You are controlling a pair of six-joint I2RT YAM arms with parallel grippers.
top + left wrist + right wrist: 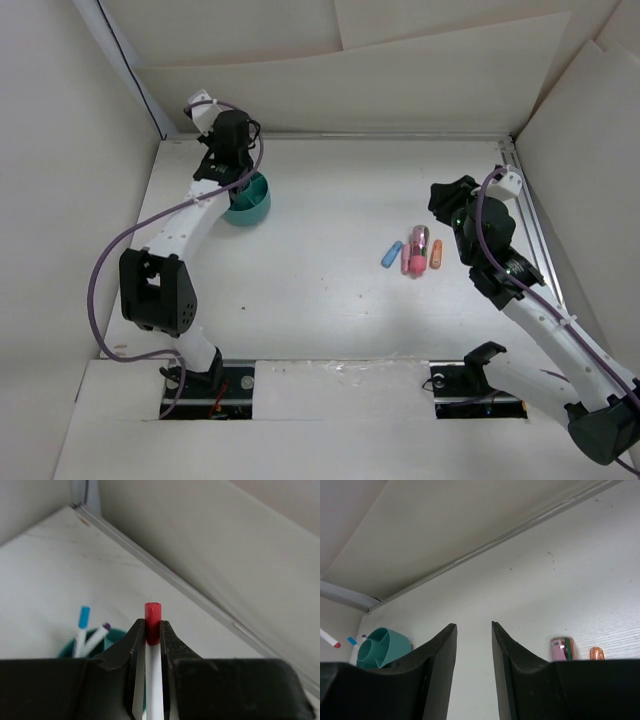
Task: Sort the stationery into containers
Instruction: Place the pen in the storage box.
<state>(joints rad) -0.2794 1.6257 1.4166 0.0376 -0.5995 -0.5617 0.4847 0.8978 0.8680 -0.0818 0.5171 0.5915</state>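
Two pens, blue-capped [83,617] and purple-capped [105,628], already stand in the teal cup [256,206], the left hand [152,625] pinches a red-capped pen [153,614] just over it, and the right hand [473,625] hangs half-open and empty near the chunky markers [417,263] lying unsorted on the tabletop [320,200].

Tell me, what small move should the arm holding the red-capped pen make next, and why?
Probably lower it a little and release. The left arm's jaws are shut on the red-capped pen, which hangs over the teal cup, where a blue-capped pen and a purple-capped pen already stand.
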